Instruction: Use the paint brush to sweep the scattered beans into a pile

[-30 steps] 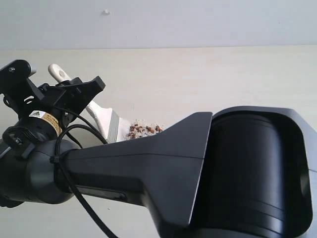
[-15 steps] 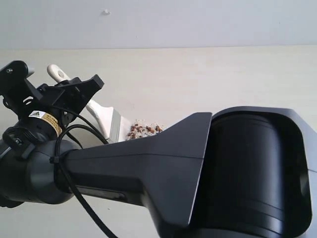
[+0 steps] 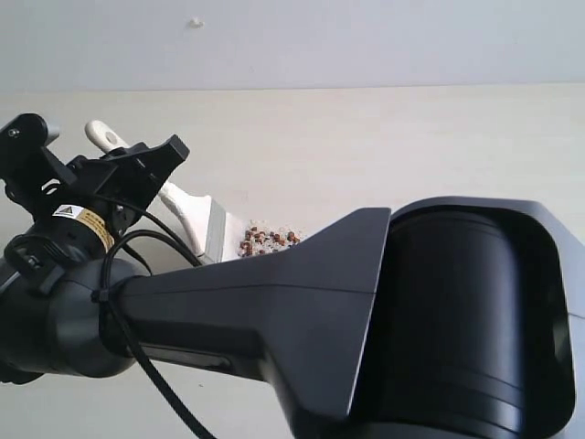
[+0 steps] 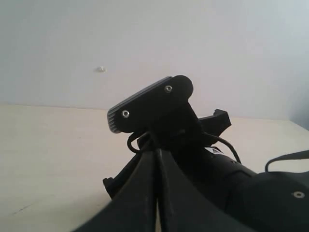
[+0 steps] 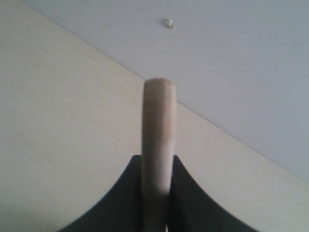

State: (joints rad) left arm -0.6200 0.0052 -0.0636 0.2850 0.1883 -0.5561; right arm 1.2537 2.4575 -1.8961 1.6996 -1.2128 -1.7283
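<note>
The paint brush (image 3: 186, 208) leans over the pale table, its silver ferrule low beside the beans (image 3: 268, 239). The beans lie in a small reddish-brown cluster mixed with whitish crumbs, partly hidden by a black arm. My right gripper (image 3: 137, 176) is shut on the cream handle. In the right wrist view that handle (image 5: 158, 121) rises straight up from between the pressed fingers of the right gripper (image 5: 157, 164). The bristles show beside the beans. My left gripper (image 4: 155, 153) is shut with nothing in it; neither the brush nor the beans show in its view.
A large black arm housing (image 3: 420, 311) fills the lower right of the exterior view and hides much of the table (image 3: 393, 137). A grey wall (image 3: 366, 41) rises behind the table's far edge. A black camera bracket (image 4: 147, 102) sits just beyond the left fingers.
The right gripper and brush have shifted slightly, with the handle end drifting a little left and the ferrule nudging toward the beans. The bean cluster has edged a few pixels right.
</note>
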